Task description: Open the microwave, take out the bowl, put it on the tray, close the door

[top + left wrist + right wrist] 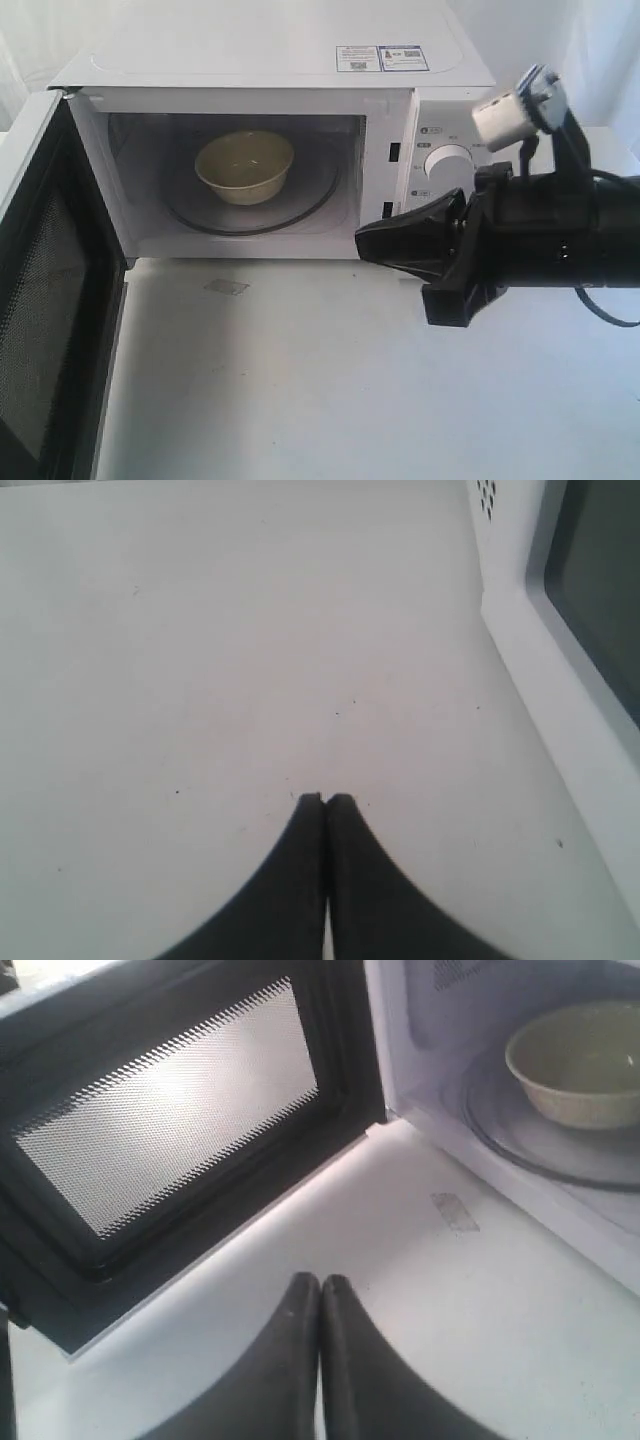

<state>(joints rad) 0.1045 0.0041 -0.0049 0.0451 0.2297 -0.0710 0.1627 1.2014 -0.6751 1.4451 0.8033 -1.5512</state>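
White tabletop (330,380) carries the microwave (270,60), its door (40,300) swung open at left. Bowl (245,165) sits upright on the glass turntable (312,205) inside the cavity. Right gripper (362,240) hovers just outside the cavity's right edge, jaws pressed together, empty. Left gripper (326,800) likewise closed, empty, over the table.

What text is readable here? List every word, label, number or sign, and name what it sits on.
No text can be quoted; nothing reads clearly.
Two stickers on top of the microwave: printed, with code-like squares, too small to read.
Small markings beside the knob: too blurred to read.
Pale patch on the table: no writing visible.
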